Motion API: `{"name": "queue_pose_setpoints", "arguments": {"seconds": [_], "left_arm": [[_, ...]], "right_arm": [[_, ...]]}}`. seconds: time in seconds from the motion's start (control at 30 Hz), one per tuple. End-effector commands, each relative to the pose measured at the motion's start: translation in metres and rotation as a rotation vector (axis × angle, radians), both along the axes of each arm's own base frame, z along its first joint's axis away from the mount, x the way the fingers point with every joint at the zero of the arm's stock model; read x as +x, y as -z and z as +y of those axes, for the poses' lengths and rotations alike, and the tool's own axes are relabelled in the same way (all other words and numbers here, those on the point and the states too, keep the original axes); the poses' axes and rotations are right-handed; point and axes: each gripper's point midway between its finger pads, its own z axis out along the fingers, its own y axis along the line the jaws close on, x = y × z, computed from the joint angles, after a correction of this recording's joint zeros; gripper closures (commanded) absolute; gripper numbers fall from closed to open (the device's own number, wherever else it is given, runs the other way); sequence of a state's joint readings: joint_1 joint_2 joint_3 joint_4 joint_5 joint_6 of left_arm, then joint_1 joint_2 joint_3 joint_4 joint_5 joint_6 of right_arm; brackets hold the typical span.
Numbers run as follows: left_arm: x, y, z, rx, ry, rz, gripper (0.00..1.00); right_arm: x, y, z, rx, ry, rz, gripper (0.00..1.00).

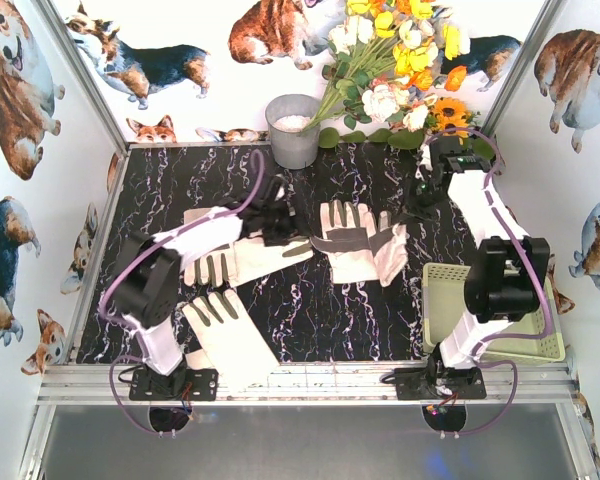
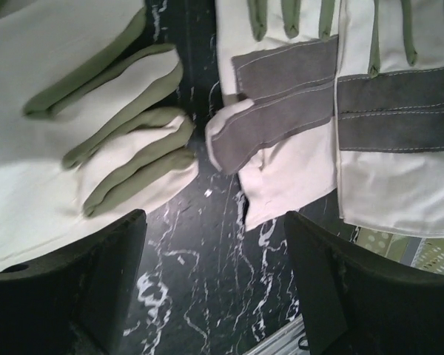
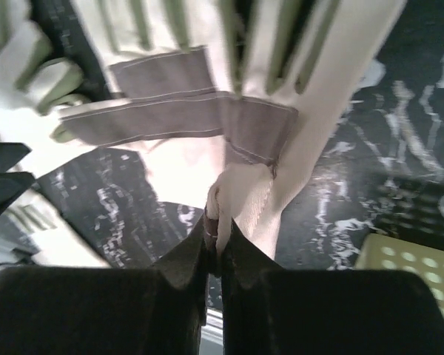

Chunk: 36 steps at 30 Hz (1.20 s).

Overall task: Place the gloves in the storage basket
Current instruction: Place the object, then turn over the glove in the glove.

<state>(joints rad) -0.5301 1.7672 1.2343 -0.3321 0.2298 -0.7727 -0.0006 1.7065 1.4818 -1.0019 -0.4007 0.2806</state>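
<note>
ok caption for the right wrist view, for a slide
Right gripper pinching the edge of a cream glove, black marbled table beneath, storage basket corner at lower right.

Pairs white link shells with black joint housings on left arm [image 1: 200,236] and right arm [image 1: 483,203]. Carries lilac cables [image 1: 256,182] looped along each. Sits on black base blocks [image 1: 176,384]. Ends in thick matte-black fingers [image 2: 74,296].

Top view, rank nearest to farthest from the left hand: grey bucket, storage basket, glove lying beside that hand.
From the left hand:
1. glove: right beside it, left of centre, on the near side.
2. grey bucket: at the back edge, straight beyond the hand.
3. storage basket: front right, partly hidden by the right arm.
</note>
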Motion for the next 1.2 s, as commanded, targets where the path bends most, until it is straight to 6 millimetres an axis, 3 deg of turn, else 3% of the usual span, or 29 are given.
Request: {"name": "queue_pose_setpoints", "arguments": {"seconds": [0.0,0.17,0.37,0.53,0.67,0.77,1.0,1.17], "left_arm": [[0.016,0.002,-0.029,-0.062,0.026,-0.003,0.33],[0.017,0.024,-0.042,-0.062,0.037,0.043,0.37],[0.015,0.045,-0.046,-0.045,0.021,0.083,0.42],[0.016,0.052,-0.048,-0.042,0.015,0.089,0.56],[0.015,0.060,-0.044,-0.021,0.003,0.094,0.77],[0.014,0.066,-0.039,-0.002,-0.008,0.104,0.87],[0.009,0.075,-0.017,0.053,-0.031,0.115,0.90],[0.002,0.077,0.004,0.086,-0.048,0.124,0.91]], "right_arm": [[0.013,0.006,-0.041,-0.195,0.018,-0.023,1.00],[0.010,0.019,-0.084,-0.394,0.092,0.016,1.00],[0.011,0.039,-0.094,-0.400,0.178,0.059,1.00],[0.021,0.039,-0.100,-0.414,0.229,0.014,1.00],[0.036,0.048,-0.088,-0.347,0.172,-0.029,1.00],[0.044,0.056,-0.076,-0.287,0.109,-0.041,1.00],[0.044,0.063,-0.067,-0.275,-0.036,-0.072,1.00],[0.041,0.064,-0.040,-0.188,-0.099,-0.092,1.00]]}}
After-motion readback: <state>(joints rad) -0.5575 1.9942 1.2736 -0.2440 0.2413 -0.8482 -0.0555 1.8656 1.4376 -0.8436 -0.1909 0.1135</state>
